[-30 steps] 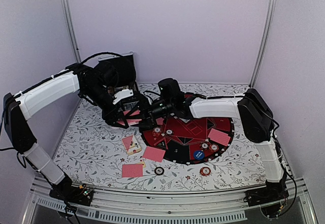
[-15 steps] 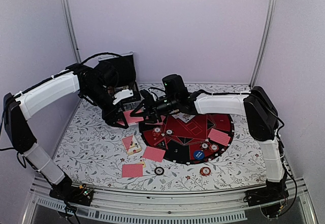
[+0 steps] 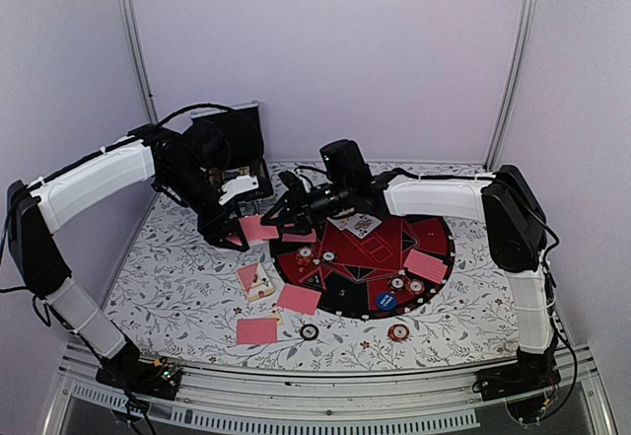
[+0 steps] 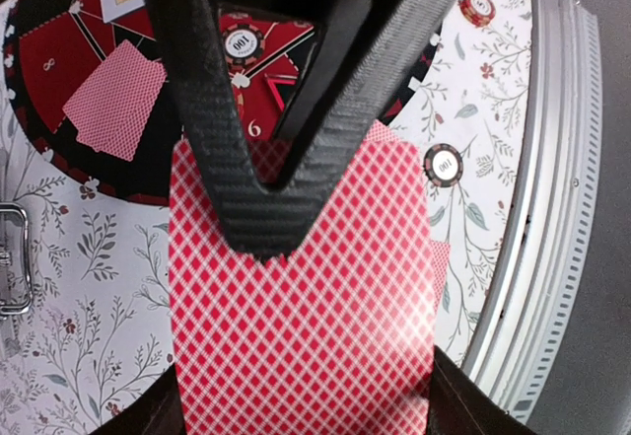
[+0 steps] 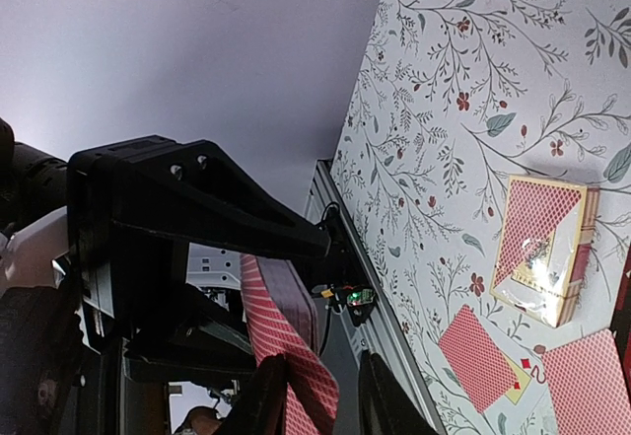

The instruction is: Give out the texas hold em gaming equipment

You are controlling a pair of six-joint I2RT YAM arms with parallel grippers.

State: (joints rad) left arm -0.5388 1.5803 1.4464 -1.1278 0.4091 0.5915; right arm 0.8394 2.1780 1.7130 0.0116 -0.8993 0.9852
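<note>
My left gripper (image 3: 240, 220) is shut on pink-red-backed cards (image 3: 259, 228), held above the table's left part; in the left wrist view the cards (image 4: 296, 336) fill the lower frame under one finger (image 4: 256, 159). My right gripper (image 3: 286, 212) is open, its fingers on either side of the cards' free edge (image 5: 286, 356), one finger (image 5: 266, 400) touching it. A wrapped deck (image 3: 259, 282) lies left of the mat. Single cards (image 3: 257, 330) (image 3: 299, 299) (image 3: 426, 265) lie face down. Striped chips (image 3: 310, 331) (image 3: 398, 332) lie near the front.
The round black-and-red mat (image 3: 439, 233) holds face-up cards (image 3: 355, 224), several chips and a blue chip (image 3: 385, 300). A black case (image 3: 232, 129) stands at the back left behind the left arm. The metal front rail (image 3: 325, 396) borders the table.
My right wrist has risen and shifted back, its fingers staying at the cards' edge. The left gripper has kept its hold and barely moved.
</note>
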